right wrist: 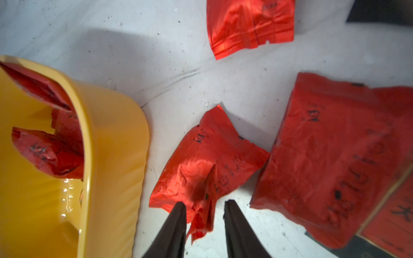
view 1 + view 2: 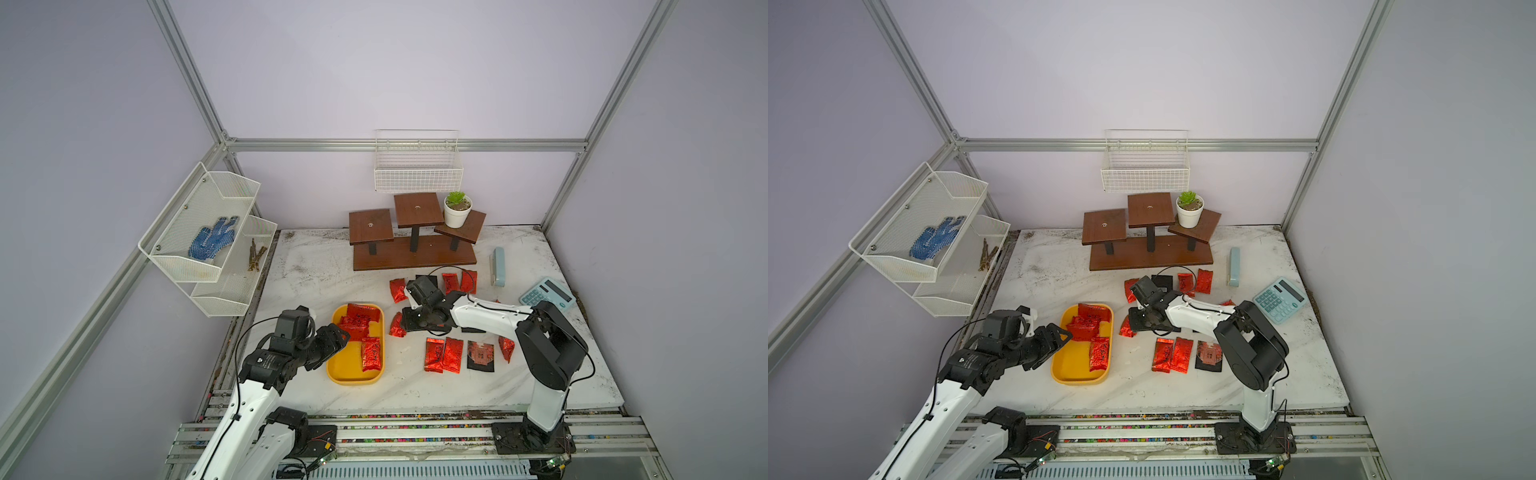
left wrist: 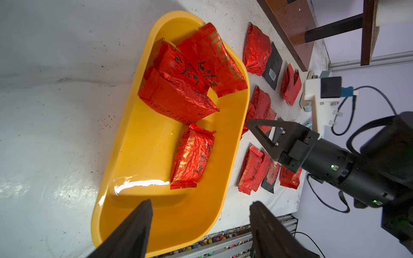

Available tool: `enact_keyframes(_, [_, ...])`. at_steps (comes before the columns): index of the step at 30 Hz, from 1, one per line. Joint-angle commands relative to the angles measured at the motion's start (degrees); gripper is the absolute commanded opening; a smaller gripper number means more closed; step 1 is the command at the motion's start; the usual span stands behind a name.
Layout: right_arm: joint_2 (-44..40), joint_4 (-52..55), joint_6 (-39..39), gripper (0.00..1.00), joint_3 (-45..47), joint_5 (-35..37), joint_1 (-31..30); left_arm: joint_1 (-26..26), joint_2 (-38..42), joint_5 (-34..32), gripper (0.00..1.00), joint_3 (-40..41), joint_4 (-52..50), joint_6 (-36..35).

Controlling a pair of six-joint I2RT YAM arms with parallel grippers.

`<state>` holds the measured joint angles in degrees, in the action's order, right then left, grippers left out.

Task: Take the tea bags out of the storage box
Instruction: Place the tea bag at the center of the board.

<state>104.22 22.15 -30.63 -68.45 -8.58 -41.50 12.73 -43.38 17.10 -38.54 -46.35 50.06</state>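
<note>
L claw (image 3: 200, 202) wide over yellow storage box (image 3: 143, 145) w/ red tea bags (image 3: 192, 156); R claw (image 1: 204, 204) narrow, astride red sachet (image 1: 207, 156) on counter (image 1: 178, 89) beside box

Booth with lilac walls (image 2: 374, 62)
A stained white tabletop (image 2: 324, 266) is enclosed by aluminium framing (image 2: 407, 145); a wire basket (image 2: 417, 178) is hung behind.

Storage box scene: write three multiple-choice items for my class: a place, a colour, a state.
1. The potted plant stands on: A the wooden stand; B the calculator; C the wire basket.
2. The storage box is: A white; B blue; C yellow.
3. The left gripper is: A shut on a tea bag; B open, empty; C out of view.
Key: A, the pot sits on a stand shelf; C, its walls are yellow; B, fingers apart, nothing between.
</note>
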Motion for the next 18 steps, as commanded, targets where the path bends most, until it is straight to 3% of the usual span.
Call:
enact_keyframes(1, [-6.5, 1.8, 0.7, 0.38, -0.1, 1.3, 0.2, 2.3, -2.7, -3.7, 0.69, -2.4, 0.2, -2.1])
enact_keyframes(9, [-19.7, 4.6, 1.8, 0.41, 2.0, 1.2, 0.1, 12.5, -14.7, -12.8, 0.66, -6.9, -0.8, -5.0])
enact_keyframes(18, [-30.6, 8.0, 3.9, 0.44, 6.6, 0.0, 0.2, 17.5, -30.1, -16.4, 0.64, -12.8, -1.1, -10.6])
